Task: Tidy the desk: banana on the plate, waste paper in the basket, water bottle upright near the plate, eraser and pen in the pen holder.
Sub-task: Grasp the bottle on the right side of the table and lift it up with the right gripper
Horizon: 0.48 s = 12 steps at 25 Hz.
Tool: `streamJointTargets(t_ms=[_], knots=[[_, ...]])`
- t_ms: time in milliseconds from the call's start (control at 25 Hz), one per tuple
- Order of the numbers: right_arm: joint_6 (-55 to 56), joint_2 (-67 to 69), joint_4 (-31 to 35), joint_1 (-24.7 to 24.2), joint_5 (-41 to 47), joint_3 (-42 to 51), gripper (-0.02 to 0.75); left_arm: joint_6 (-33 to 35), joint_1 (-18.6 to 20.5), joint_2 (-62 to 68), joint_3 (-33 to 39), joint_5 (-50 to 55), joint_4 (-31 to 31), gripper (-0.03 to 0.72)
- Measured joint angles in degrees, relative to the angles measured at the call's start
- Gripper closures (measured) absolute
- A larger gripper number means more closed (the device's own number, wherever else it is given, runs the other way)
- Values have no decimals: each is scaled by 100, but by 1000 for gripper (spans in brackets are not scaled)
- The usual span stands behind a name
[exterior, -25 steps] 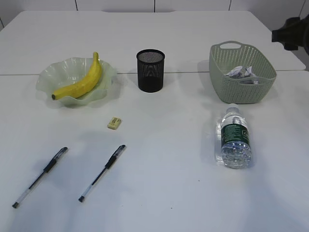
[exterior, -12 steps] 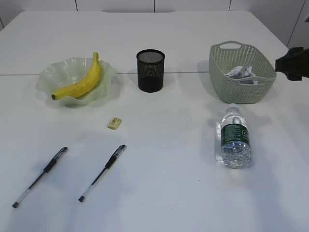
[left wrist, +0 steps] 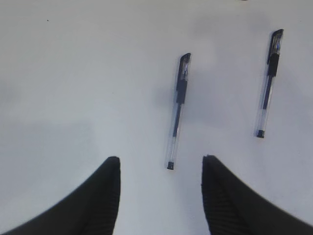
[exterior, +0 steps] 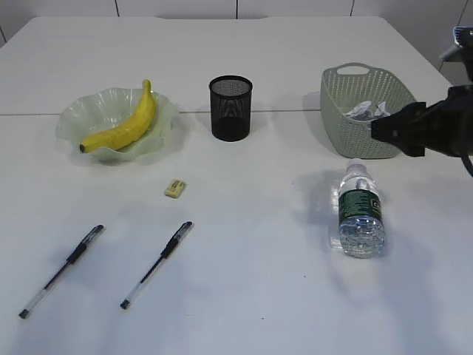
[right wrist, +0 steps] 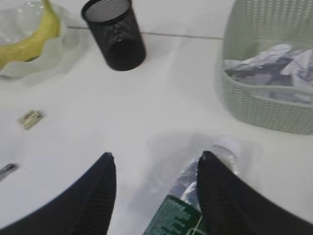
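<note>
Nearest the camera in the exterior view, two black-capped clear plastic pens on the white tabletop (exterior: 244, 310): the left pen (exterior: 62, 271) at about 8 o'clock of the scene, the right pen (exterior: 157, 264) just toward 7 o'clock, both slanted with caps pointing up and right, well apart from each other. Seen again from the left wrist, lying beyond the left gripper (left wrist: 161, 164), whose black ribbed fingers (left wrist: 105, 196) stand spread, grasping nothing, above the bare table.

At about 4 o'clock, a clear plastic water bottle with a dark green label and white cap (exterior: 358, 211), lying on its side, cap pointing away from the camera toward the basket. From the right wrist, visible between and beyond the right gripper (right wrist: 155, 157), fingers parted and empty, not touching the bottle.

Near centre, toward 9 o'clock, a small pale yellow eraser (exterior: 175, 188), alone on the table.

Farther back at 10 o'clock, a ripe yellow banana (exterior: 124, 123) resting inside a pale green wavy-edged glass plate (exterior: 74, 113). At 12 o'clock, a black wire-mesh cylindrical pen holder (exterior: 230, 108), upright. At 2 o'clock, a sage green perforated plastic basket (exterior: 336, 111) with crumpled white waste paper (exterior: 367, 111) inside. Right arm's dark body hanging in front of the basket's right edge.
</note>
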Motion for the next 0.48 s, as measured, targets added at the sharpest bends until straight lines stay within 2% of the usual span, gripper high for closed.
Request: streamJointTargets(t_ms=[240, 480], knots=[[1659, 0, -2115, 0, 434, 0, 339, 0, 0, 0, 0, 21, -3, 306], [3957, 10, -4569, 0, 524, -318, 339, 0, 0, 0, 0, 32, -3, 306]])
